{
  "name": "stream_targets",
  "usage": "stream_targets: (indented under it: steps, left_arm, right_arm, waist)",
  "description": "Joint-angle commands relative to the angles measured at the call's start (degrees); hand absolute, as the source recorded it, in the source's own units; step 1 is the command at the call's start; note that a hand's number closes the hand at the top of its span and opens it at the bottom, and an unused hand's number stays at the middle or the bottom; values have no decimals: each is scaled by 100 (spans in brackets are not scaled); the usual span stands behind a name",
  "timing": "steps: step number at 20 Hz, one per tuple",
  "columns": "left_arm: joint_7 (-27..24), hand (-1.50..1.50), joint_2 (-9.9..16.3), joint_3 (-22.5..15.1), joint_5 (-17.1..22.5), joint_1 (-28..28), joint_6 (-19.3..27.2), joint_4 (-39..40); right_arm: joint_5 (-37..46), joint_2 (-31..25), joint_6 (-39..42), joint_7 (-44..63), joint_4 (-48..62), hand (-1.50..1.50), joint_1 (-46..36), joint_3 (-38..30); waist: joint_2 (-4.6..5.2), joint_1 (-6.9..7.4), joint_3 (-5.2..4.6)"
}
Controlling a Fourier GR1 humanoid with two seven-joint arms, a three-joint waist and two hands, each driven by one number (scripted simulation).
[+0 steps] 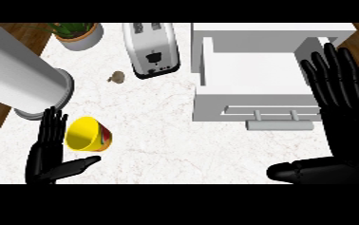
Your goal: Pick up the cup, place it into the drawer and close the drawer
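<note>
Showing one cup, one drawer.

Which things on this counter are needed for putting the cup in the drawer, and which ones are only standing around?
Needed: cup, yellow, standing upright by the left hand; open drawer; right hand, open over the drawer's right side.

Just there: toaster; potted plant; grey cylinder; small brown object.

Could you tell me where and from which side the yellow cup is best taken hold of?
Probably round its side wall, coming from the left with the left hand, which is open right beside it. The cup sits upright on the counter, its open mouth facing up, so the rim is also within reach for a pinch.
</note>
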Motion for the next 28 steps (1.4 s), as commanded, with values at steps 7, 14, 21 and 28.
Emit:
stream_targets:
  steps: [7,14,21,28]
  left_arm:
    - [-711,-150,94,9,-30,-146,-74,1067]
    - [-750,-150,411,151,195,-538,-206,1516]
    - [-2133,-150,251,18,-48,-725,-457,2884]
    - [-1257,-150,322,75,372,-1246,-248,2593]
  right_arm:
    - [-119,-82,224,-88,106,-150,141,-115]
    - [303,158,129,-443,268,-150,209,252]
    - [330,322,-23,-254,-207,-150,381,464]
    - [-329,-168,250,30,126,-150,-71,-359]
  waist:
    - [-2,3,1]
    - [-2,9,2]
    - [0,-11,-1]
    - [-1,-1,1]
